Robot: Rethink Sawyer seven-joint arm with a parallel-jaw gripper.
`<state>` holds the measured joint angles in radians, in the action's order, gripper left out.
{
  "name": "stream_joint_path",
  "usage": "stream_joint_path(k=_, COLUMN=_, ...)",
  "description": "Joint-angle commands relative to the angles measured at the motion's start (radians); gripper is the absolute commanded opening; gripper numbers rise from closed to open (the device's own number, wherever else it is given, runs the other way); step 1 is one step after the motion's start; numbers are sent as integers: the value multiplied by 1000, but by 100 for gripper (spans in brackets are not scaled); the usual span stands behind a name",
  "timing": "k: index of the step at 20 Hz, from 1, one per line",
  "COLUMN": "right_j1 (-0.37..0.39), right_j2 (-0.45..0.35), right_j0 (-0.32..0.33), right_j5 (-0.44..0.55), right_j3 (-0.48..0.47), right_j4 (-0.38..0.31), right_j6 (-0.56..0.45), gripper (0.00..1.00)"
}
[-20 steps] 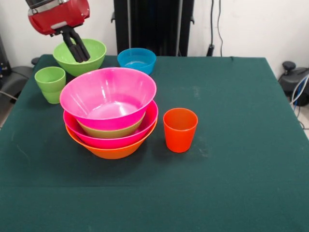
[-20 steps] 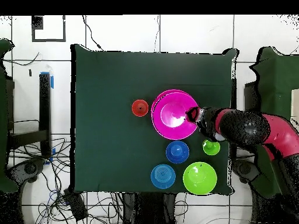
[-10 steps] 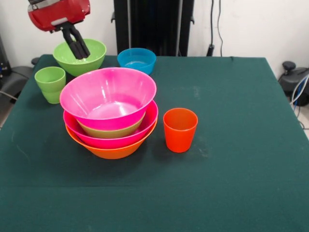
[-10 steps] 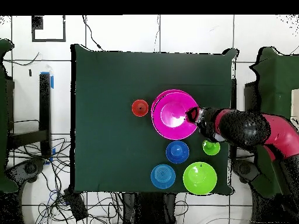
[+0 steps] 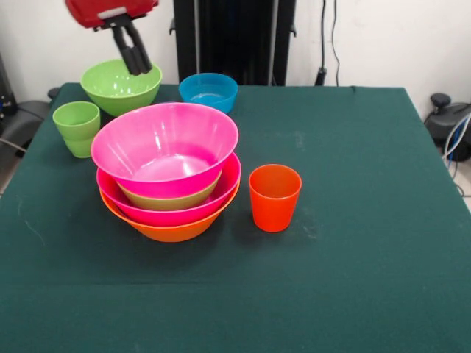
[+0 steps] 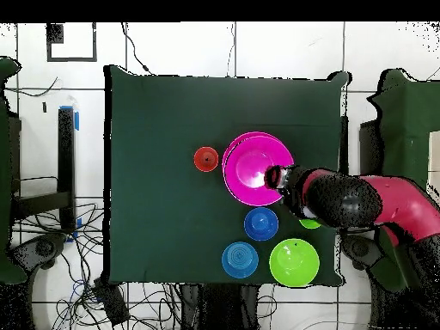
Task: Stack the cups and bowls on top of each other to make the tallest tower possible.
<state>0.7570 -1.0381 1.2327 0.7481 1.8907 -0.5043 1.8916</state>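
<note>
Tower (image 5: 168, 173) left of centre on the green table (image 5: 353, 243) in the front view: widest orange bowl (image 5: 173, 229) lowest, a pink bowl (image 5: 173, 212) nested in it, a green bowl (image 5: 171, 198) showing only as a rim above that, and a second pink bowl (image 5: 165, 147) on top, open and holding nothing. Just beside the pile, on its right and apart from it, the orange-red cup (image 5: 274, 196), upright and empty. To the left, near the table edge, the light green cup (image 5: 76, 127), also upright and empty. Behind it a loose green bowl (image 5: 121, 86), and to the right of that a light blue bowl (image 5: 208, 91), both empty. From above, another blue bowl (image 6: 260, 223) between the tower and the far-side bowls. Gripper (image 5: 132, 53) raised over the top pink bowl, fingers (image 5: 126, 51) close together, nearly touching, with nothing between them. Arm (image 6: 378, 202) reaching in across the light green cup in the overhead view, covering most of it.
</note>
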Motion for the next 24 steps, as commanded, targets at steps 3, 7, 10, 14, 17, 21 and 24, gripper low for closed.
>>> stream_joint_path(k=3, right_j1=121, right_j2=120, right_j0=-120, right_j5=-159, right_j3=212, right_j4=-8, right_j6=211, gripper=0)
stream_joint_path(k=7, right_j1=169, right_j2=173, right_j0=-167, right_j5=-218, right_j3=268, right_j4=22, right_j6=266, gripper=0)
stream_joint_path(k=10, right_j1=196, right_j2=216, right_j0=-209, right_j5=-260, right_j3=304, right_j4=35, right_j6=294, gripper=0)
stream_joint_path(k=14, right_j1=211, right_j2=252, right_j0=-244, right_j5=-289, right_j3=332, right_j4=50, right_j6=304, gripper=0)
stream_joint_path(k=17, right_j1=247, right_j2=289, right_j0=-292, right_j5=-329, right_j3=376, right_j4=57, right_j6=315, gripper=0)
stream_joint_path(k=21, right_j1=292, right_j2=290, right_j0=-321, right_j5=-354, right_j3=429, right_j4=83, right_j6=314, gripper=0)
stream_joint_path(k=24, right_j1=298, right_j2=291, right_j0=-332, right_j5=-366, right_j3=445, right_j4=80, right_j6=284, gripper=0)
